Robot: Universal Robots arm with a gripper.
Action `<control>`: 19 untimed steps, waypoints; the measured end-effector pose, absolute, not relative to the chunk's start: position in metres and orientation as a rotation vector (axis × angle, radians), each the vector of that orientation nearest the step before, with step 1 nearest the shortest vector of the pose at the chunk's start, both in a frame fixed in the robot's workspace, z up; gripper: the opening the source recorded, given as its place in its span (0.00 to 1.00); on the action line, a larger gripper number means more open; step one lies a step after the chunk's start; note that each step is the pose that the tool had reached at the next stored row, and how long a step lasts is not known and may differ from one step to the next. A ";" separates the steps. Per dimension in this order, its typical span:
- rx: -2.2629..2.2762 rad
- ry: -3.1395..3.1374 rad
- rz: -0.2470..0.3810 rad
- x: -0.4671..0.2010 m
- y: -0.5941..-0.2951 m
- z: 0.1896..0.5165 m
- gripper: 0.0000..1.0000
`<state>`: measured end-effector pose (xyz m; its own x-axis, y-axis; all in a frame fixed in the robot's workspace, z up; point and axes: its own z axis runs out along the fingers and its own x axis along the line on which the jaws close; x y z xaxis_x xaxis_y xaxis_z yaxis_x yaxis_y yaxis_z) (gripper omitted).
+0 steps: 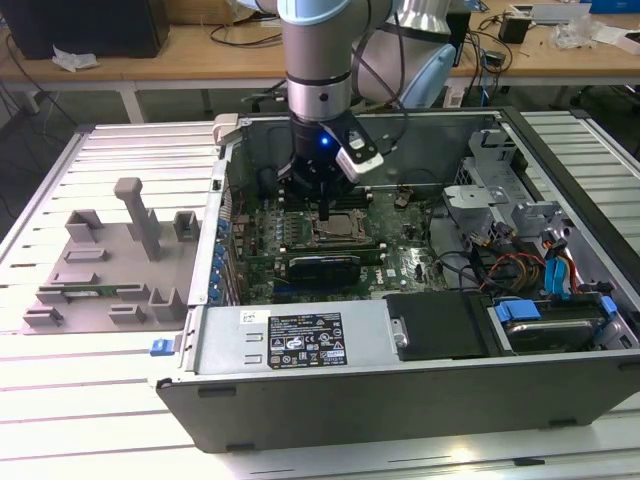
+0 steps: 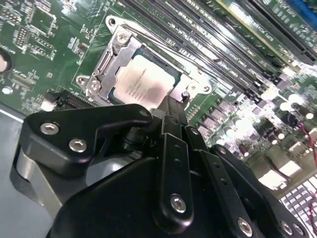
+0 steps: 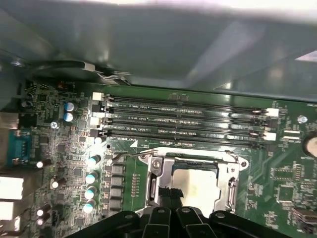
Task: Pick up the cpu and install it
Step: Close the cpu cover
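Hanging straight down into an open computer case (image 1: 400, 390) in the exterior view, the arm holds its gripper (image 1: 327, 210) just above the socket on the green motherboard (image 1: 405, 255). The cpu (image 1: 335, 234) shows there as a small pale square under the fingertips. A grey parts fixture (image 1: 110, 270) sits on the slatted table (image 1: 60, 400), well apart, on the exterior view's left.

In the second wrist view, the cpu (image 2: 143, 82) lies flat inside the metal socket frame (image 2: 106, 69), its silver top facing up. The gripper (image 2: 171, 105) has its black fingers drawn together with nothing between them, the tip at the edge of the chip nearest the camera; whether it touches cannot be told. Rows of memory slots (image 2: 208, 44) run beside the socket.

In the first wrist view, the cpu (image 3: 198, 186) rests within the socket frame (image 3: 153, 178), the closed gripper (image 3: 169, 194) overlapping its near edge. Long memory slots (image 3: 188, 121) lie beyond the socket, and silver-topped capacitors (image 3: 91, 178) stand to one side.
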<state>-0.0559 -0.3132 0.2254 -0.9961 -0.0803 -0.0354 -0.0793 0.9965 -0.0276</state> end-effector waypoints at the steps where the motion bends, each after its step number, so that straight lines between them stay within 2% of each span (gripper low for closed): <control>1: -0.124 3.102 -0.042 -0.056 -0.313 0.230 0.11; 19: -0.137 3.068 -0.076 -0.040 -0.316 0.231 0.11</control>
<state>-0.0396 -0.3161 0.2312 -0.9936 -0.0904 -0.0673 -0.0870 0.9948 -0.0524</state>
